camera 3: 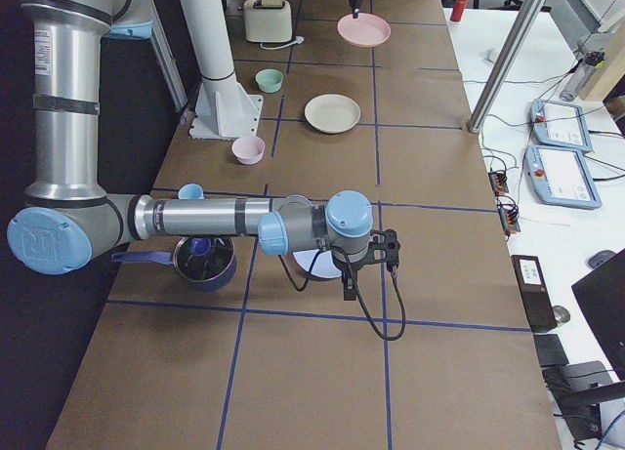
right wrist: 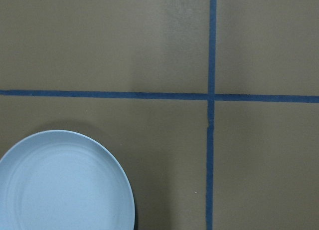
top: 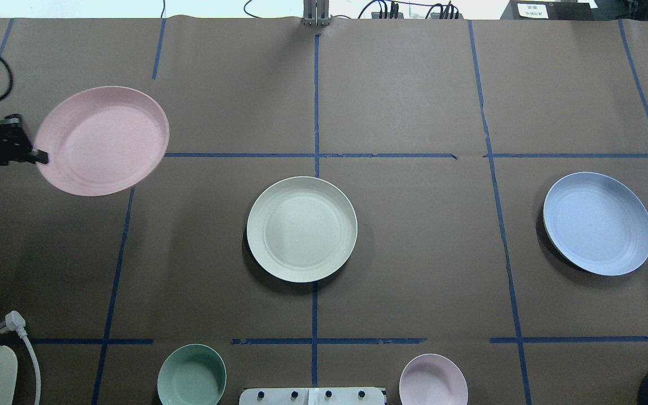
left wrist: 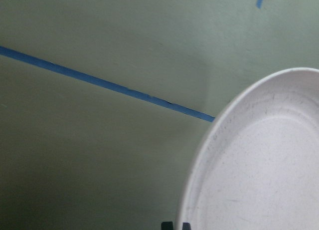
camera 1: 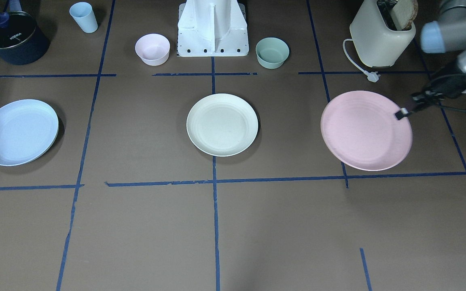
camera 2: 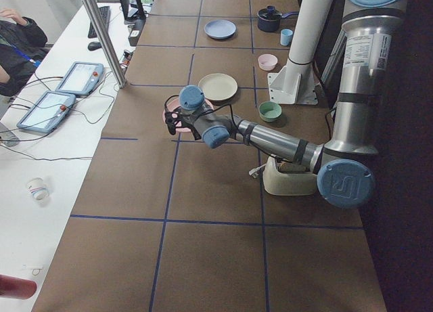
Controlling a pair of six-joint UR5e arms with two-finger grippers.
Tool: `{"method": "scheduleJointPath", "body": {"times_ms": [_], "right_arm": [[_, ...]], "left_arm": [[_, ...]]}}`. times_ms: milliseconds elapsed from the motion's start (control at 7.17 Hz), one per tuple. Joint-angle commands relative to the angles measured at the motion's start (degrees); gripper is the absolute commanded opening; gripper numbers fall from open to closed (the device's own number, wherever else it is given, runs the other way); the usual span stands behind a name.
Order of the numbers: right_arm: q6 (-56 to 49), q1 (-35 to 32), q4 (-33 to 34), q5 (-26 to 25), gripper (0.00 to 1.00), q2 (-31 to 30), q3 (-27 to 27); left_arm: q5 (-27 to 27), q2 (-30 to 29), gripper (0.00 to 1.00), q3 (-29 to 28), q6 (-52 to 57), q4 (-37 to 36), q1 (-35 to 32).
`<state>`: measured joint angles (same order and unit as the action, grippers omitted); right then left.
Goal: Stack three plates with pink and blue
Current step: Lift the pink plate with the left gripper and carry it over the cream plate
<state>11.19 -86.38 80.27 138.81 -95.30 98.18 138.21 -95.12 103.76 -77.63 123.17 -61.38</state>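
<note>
The pale pink plate [camera 1: 364, 131] [top: 102, 140] hangs tilted above the table at my left end. My left gripper [camera 1: 401, 114] [top: 40, 157] is shut on its rim; the left wrist view shows the rim [left wrist: 264, 165] right at the fingertips. The cream-white plate [camera 1: 222, 124] [top: 301, 229] lies at the table's middle. The pale blue plate [camera 1: 18, 132] [top: 598, 223] lies at my right end and shows in the right wrist view [right wrist: 60, 185]. My right gripper [camera 3: 349, 292] hovers beside the blue plate; it is open.
A cream toaster [camera 1: 380, 36] with bread and its loose plug [camera 1: 372, 76] stand behind the pink plate. A small pink bowl [camera 1: 152, 49] and a green bowl [camera 1: 272, 52] flank the robot base [camera 1: 212, 30]. A blue cup [camera 1: 83, 17] and a dark pot [camera 1: 12, 38] sit in the far corner.
</note>
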Motion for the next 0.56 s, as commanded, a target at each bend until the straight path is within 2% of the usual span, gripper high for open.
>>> {"method": "scheduleJointPath", "body": {"times_ms": [0, 279, 419], "right_arm": [[9.78, 3.75, -4.77, -0.12, 1.00, -0.24, -0.01], [11.13, 5.25, -4.77, -0.20, 1.00, -0.15, 0.17], [11.13, 6.21, -4.77, -0.20, 1.00, -0.07, 0.25]], "left_arm": [[-10.54, -7.76, 0.00, 2.50, -17.83, -0.30, 12.72], [-21.96, -13.40, 0.00, 1.89, -27.35, -0.30, 24.85], [-25.93, -15.51, 0.00, 1.37, -30.18, -0.39, 29.95]]}}
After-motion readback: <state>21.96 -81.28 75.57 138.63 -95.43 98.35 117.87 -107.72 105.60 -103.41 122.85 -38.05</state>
